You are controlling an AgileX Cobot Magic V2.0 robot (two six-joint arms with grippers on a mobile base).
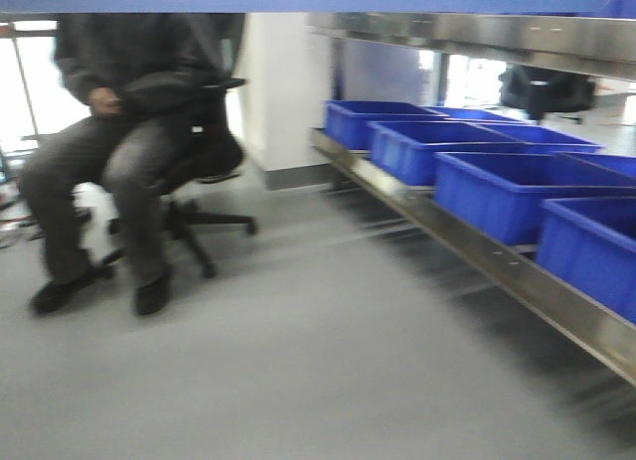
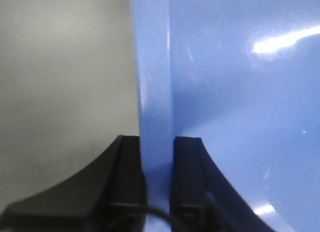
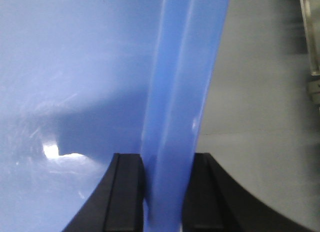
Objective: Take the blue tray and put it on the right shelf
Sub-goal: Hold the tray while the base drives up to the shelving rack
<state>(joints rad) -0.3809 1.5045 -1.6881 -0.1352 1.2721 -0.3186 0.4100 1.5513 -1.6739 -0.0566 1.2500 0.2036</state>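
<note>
Left gripper (image 2: 157, 144) and right gripper (image 3: 165, 159), each pinching an opposite flared lip of the blue tray (image 2: 240, 106) between narrowly parted black fingers. The tray hangs across the front view's top edge, apart from the right shelf (image 1: 467, 249), which carries dark blue bins (image 1: 497, 197)

Right shelf (image 1: 517, 271), 1 to 3 o'clock: deep blue bins (image 1: 497, 197) in a row on it. Grey floor (image 1: 298, 361): office chair (image 1: 204, 227) at 10 o'clock.
</note>
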